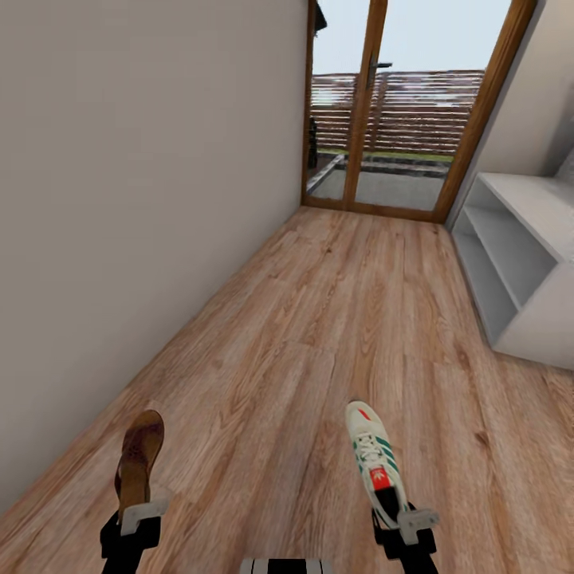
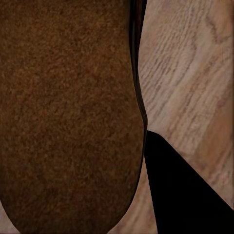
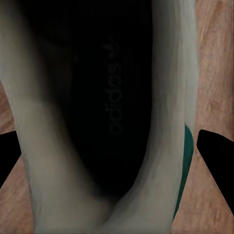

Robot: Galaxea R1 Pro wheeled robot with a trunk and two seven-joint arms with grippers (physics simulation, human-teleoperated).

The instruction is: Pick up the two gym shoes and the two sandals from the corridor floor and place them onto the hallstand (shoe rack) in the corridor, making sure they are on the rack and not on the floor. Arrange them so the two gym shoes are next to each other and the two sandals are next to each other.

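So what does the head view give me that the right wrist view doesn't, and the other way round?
Head view alone: the brown leather sandal held at the left gripper, the light-grey shoe rack with open shelves at right, the plain wall and the glass door ahead. Right wrist view alone: the dark inside of the white green-striped gym shoe, with adidas lettering on its insole. Both share that shoe, held at the right gripper, and the wood-grain plank floor.
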